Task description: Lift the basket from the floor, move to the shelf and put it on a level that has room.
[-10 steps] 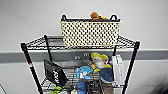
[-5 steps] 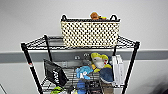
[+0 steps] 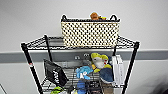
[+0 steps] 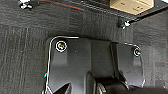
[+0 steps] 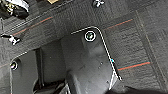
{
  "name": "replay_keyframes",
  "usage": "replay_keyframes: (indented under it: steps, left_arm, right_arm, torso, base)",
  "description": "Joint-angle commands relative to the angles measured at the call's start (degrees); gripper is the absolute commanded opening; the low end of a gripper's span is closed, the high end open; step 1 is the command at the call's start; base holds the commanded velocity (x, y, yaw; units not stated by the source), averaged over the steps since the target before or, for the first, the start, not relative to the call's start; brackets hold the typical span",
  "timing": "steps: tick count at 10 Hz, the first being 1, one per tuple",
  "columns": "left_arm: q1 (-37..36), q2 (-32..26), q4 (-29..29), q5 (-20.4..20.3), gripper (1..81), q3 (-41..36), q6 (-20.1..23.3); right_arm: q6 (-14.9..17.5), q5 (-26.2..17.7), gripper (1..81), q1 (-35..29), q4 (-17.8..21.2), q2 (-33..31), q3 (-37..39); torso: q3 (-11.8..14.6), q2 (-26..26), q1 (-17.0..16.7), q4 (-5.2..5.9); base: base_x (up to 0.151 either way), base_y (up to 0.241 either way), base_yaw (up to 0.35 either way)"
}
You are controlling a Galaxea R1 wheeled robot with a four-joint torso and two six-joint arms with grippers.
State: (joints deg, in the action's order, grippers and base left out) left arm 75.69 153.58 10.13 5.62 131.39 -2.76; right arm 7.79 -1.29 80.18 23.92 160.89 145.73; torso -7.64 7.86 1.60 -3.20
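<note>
One basket atop shelf.

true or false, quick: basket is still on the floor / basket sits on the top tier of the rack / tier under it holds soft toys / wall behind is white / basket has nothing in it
1. The basket is on the floor. False: it stands on the shelf.
2. It sits on the top level. True.
3. The tier below holds soft toys. True.
4. The wall behind is white. True.
5. The basket has nothing in it. False: an orange-brown object shows above its rim.
</note>
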Motion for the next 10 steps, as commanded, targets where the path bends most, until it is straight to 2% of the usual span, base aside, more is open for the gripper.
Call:
replay_keyframes:
  steps: [1, 3, 6, 10]
  left_arm:
    - [-1.99, 5.6, -3.71, 2.73, 81.1, 8.71, 0.56]
    - [-1.46, 9.55, -4.77, 2.73, 81.1, 14.85, 0.56]
    - [-0.94, 12.46, -5.74, 2.64, 81.1, 17.59, 0.56]
    - [-0.23, 22.29, -6.26, 2.64, 81.1, 31.81, 0.38]
  right_arm:
    - [1.79, -0.55, 81.1, -1.02, 0.25, 4.11, 6.93]
    - [1.88, -0.29, 81.1, -0.24, 0.25, 6.39, 10.44]
    - [1.79, 3.05, 81.1, 1.7, -0.8, 9.3, 12.99]
    - [1.7, 3.14, 81.1, 2.58, -0.8, 11.67, 14.75]
  torso:
    - [0.0, 0.0, 0.0, 0.0]
    - [0.02, 0.02, 0.0, 0.0]
    - [0.02, 0.05, -0.02, 0.0]
    - [0.05, 0.06, -0.05, 0.0]
  base:
    - [0.0, 0.0, 0.0]
    - [0.0, 0.0, 0.0]
    - [0.0, 0.0, 0.0]
    - [0.0, 0.0, 0.0]
